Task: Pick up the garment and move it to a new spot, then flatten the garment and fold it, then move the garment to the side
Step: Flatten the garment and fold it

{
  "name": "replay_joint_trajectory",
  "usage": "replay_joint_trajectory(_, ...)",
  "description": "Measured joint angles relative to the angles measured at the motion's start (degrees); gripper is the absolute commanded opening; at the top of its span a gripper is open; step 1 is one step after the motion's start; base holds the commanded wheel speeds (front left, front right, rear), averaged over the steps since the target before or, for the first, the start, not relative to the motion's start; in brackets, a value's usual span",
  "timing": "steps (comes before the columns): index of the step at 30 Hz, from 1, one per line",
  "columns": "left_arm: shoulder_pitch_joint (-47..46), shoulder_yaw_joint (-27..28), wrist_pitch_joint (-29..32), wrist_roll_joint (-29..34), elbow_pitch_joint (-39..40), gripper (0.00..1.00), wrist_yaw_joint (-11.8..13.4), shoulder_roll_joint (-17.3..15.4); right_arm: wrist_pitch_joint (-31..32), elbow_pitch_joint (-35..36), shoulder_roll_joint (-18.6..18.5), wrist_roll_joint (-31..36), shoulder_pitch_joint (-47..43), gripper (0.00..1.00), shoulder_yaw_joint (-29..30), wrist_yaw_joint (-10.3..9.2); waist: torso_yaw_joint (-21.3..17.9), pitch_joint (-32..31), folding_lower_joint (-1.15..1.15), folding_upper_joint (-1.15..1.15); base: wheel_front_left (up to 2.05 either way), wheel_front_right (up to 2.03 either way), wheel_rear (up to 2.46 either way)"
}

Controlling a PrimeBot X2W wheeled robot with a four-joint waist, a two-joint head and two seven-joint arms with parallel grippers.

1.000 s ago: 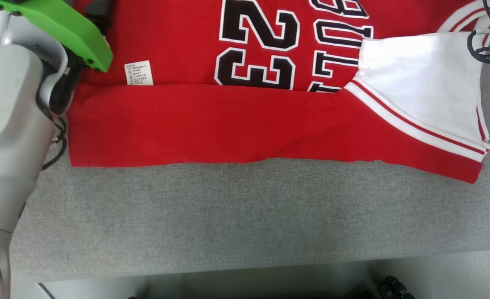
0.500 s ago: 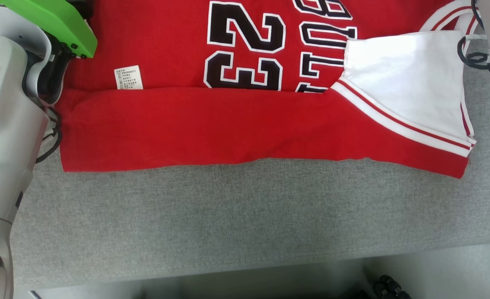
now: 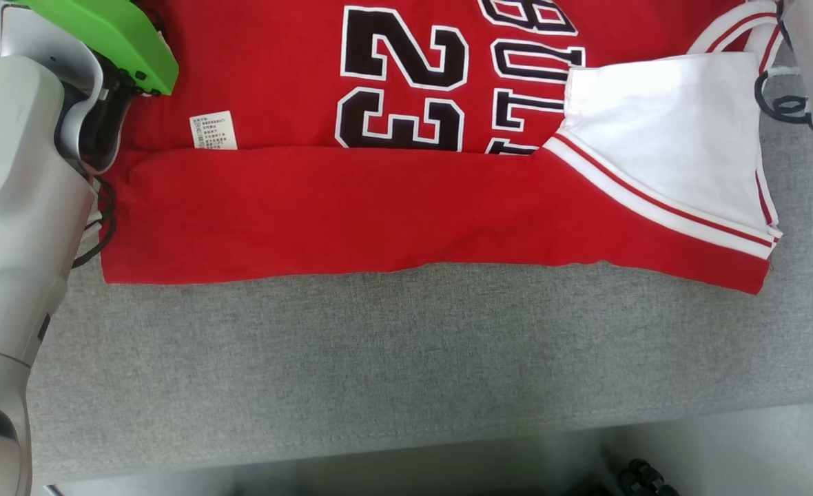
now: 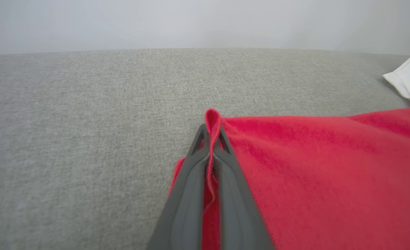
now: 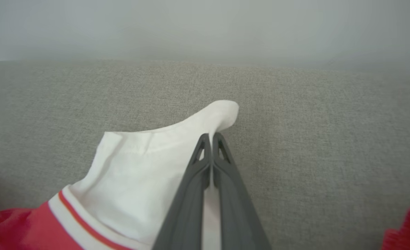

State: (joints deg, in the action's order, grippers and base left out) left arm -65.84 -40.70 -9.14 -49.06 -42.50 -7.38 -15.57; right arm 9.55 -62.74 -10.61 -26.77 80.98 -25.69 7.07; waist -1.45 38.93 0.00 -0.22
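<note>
1. Closed now after standing wide, the left pincer point(image 4: 212, 130) pinches a red edge fold of the garment point(image 4: 312, 166).
2. The right pincer point(image 5: 212, 137) is pressed together on the garment's white corner.
3. The garment lies spread on the grey counter point(image 3: 379, 358), its near strip folded over.

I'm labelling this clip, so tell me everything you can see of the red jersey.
The red jersey lies mostly flat on the grey cloth surface, its near edge folded over. It bears a black, white-edged 23, a white care label and a white panel with striped trim. The left gripper is shut on a red edge, the right gripper on the white panel.
</note>
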Motion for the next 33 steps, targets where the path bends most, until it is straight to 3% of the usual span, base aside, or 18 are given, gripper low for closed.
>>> replay_joint_trajectory(12, 2.3, -1.5, -3.0, -1.1, 0.5, 0.0, 0.0, -1.4, -5.3, 1.5, 0.6, 0.0, -3.8, 0.0, -4.3, 0.0, -0.2, -3.6, 0.0, 0.0, 0.0, 0.0, 0.0)
replay_joint_trajectory(33, 16.2, -2.9, -5.3, -3.4, 6.6, 0.0, 0.0, -4.2, -23.7, 4.9, -0.1, -0.1, -18.1, 0.0, -11.1, 0.07, -2.6, -14.2, -0.01, 0.0, 0.0, 0.0, 0.0)
